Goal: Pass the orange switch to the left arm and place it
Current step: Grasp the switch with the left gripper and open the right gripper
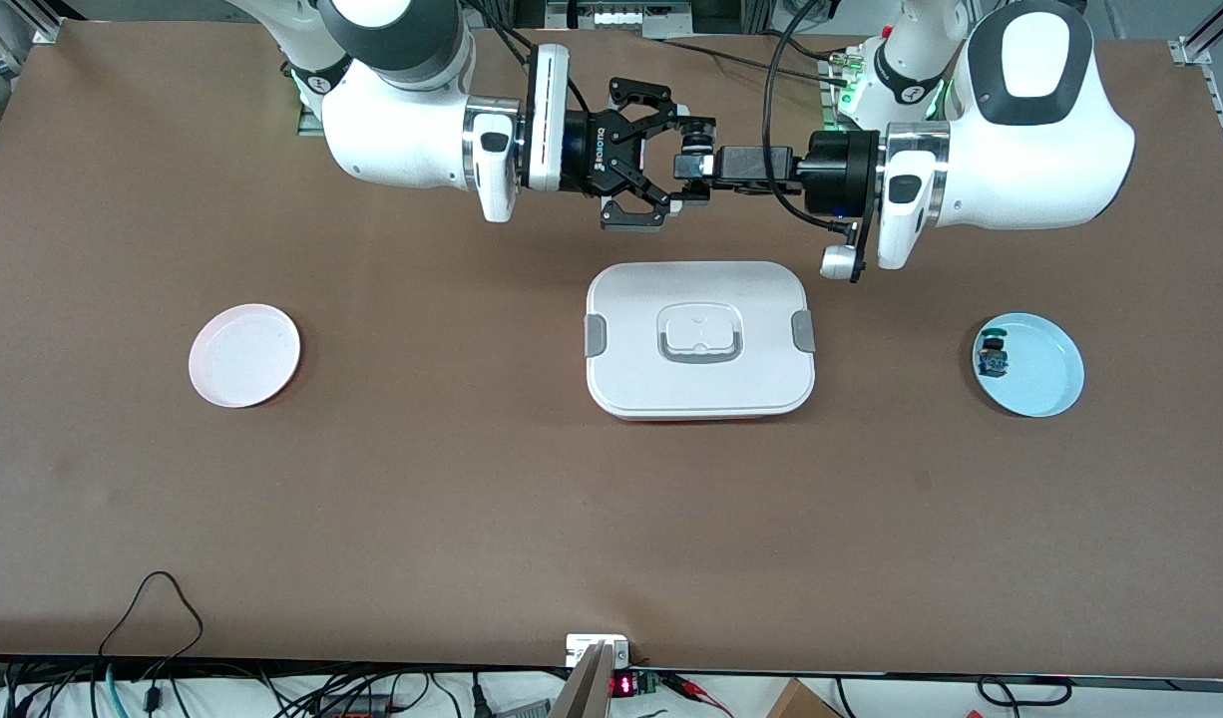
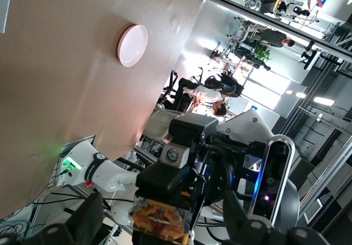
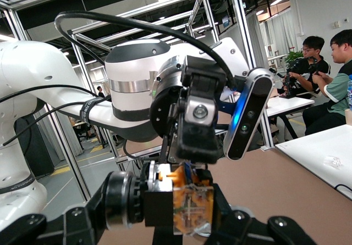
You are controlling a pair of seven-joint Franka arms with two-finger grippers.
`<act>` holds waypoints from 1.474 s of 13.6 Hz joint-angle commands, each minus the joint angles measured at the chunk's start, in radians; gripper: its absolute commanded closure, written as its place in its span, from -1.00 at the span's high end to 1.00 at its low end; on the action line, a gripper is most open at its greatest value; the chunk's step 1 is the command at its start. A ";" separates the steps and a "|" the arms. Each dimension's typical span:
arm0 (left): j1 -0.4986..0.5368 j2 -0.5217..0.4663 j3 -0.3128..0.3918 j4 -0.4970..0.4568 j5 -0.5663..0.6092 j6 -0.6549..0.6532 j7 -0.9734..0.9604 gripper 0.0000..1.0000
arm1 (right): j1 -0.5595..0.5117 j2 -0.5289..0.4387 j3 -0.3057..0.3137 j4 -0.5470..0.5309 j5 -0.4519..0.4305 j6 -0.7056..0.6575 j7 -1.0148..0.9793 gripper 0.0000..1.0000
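Orange-bodied and small, the orange switch (image 1: 693, 160) hangs in the air between the two arms, over the brown counter (image 1: 372, 499) beside the white box (image 1: 631, 369). The right tool (image 1: 676, 165) is clamped on it. The left tool (image 1: 706, 163) meets it from its own end; it is wide open. A green switch (image 1: 993, 356) lies in the blue plate (image 1: 1055, 384).

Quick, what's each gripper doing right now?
Left gripper: at the switch, up over the table; wide open.
Right gripper: closed, holding the switch.
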 commanded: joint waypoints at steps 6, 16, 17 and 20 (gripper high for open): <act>0.065 -0.013 -0.005 -0.014 -0.027 -0.087 0.006 -0.32 | 0.017 0.012 0.000 0.020 0.030 0.028 -0.029 -0.93; 0.114 -0.003 -0.001 -0.008 -0.026 -0.142 0.016 -1.00 | 0.027 0.008 0.000 0.016 0.119 0.018 0.002 1.00; 0.118 -0.003 0.002 -0.008 -0.024 -0.153 0.019 -1.00 | 0.027 0.008 0.000 0.016 0.119 0.018 0.002 1.00; 0.186 -0.001 0.005 -0.010 0.013 -0.226 0.026 -1.00 | 0.024 0.008 0.000 0.011 0.120 0.022 0.008 1.00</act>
